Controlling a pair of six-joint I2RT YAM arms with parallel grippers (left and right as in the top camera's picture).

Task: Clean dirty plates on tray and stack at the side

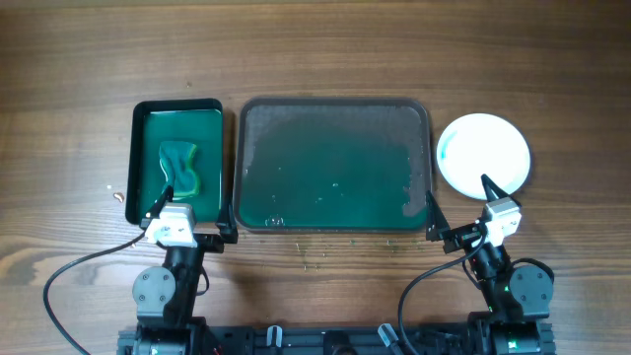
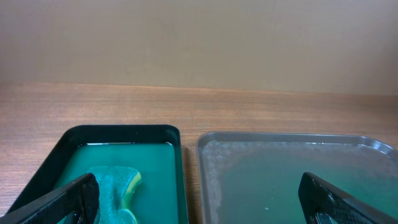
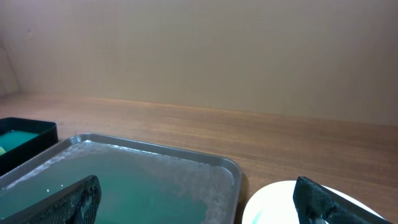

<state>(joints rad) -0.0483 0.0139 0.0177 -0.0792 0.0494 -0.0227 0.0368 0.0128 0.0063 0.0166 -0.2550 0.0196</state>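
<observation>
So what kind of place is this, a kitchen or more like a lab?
Probably a robot test bench, not a kitchen: two robot arms mounted at a wooden table, a plain wall behind, and a staged washing setup: large tray of greenish water, sponge in a smaller tray, white plate.

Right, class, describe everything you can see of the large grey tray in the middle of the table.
The large tray is a dull grey-green rectangle with rounded corners and a raised rim. It lies flat on the wooden table, between a smaller green tray and a white plate. Its near part holds pooled green liquid; no plate sits in it.
</observation>
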